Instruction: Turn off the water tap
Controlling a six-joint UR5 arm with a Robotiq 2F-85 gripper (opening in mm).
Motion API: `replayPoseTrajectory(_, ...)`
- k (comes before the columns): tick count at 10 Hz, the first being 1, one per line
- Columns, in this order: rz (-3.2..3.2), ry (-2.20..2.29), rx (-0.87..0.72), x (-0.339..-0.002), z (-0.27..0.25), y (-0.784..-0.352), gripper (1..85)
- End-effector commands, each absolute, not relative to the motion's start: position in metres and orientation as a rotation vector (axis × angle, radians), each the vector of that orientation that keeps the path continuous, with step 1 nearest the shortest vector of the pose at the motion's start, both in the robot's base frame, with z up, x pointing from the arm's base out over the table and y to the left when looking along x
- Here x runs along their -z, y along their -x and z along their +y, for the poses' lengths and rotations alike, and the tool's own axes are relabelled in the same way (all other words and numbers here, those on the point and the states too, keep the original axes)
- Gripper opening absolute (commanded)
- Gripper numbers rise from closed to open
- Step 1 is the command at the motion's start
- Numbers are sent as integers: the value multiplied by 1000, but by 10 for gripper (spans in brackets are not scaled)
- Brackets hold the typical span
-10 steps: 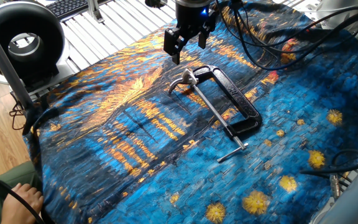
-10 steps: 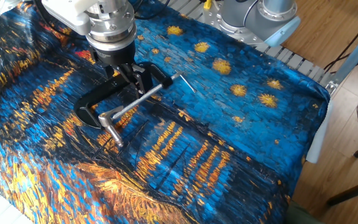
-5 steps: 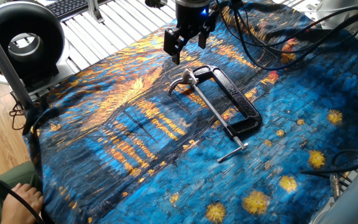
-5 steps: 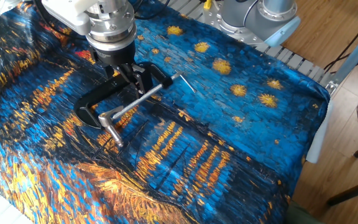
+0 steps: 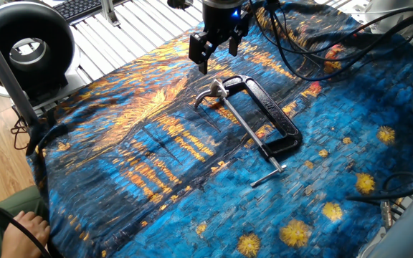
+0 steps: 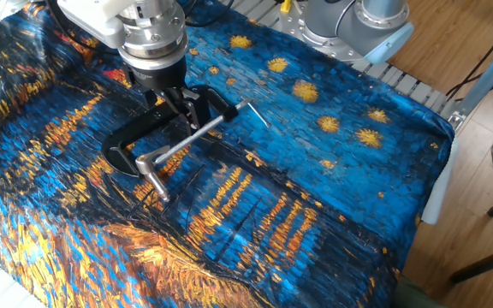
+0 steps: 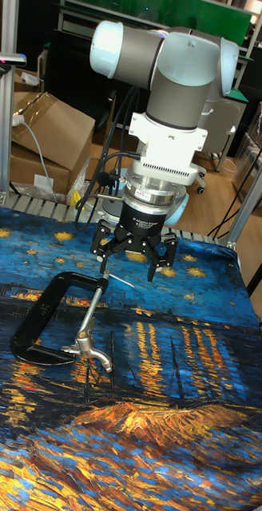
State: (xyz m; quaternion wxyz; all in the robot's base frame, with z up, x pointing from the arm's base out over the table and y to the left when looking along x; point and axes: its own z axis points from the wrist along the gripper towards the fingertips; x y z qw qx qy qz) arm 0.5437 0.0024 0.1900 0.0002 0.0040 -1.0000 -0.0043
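Note:
The water tap (image 5: 210,92), a small shiny silver faucet with a curved spout, lies held in the jaw of a black C-clamp (image 5: 272,115) on the painted blue and orange cloth. It also shows in the other fixed view as the water tap (image 6: 151,164) and in the tall view as the water tap (image 7: 91,350). My gripper (image 5: 217,49) hangs open in the air above the clamp, clear of the tap, with nothing between its fingers. From the other side the gripper (image 6: 181,103) overlaps the clamp (image 6: 135,133); in the tall view the gripper (image 7: 131,257) hovers over the screw rod's far end.
The clamp's long screw rod ends in a T-bar (image 5: 268,175). A black round device (image 5: 24,44) stands at the table's left corner. Black cables (image 5: 321,43) lie on the far cloth. A person's hand (image 5: 24,228) rests at the lower left. The robot base (image 6: 358,21) stands at the table's edge.

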Motion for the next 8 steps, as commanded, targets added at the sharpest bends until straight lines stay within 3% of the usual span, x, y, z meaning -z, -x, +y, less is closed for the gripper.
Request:
replayPoseTrajectory(1, -3013, 78, 10, -192, 5, -511, 13)
replayPoseTrajectory(8, -3010, 84, -8, -193, 5, -512, 13)
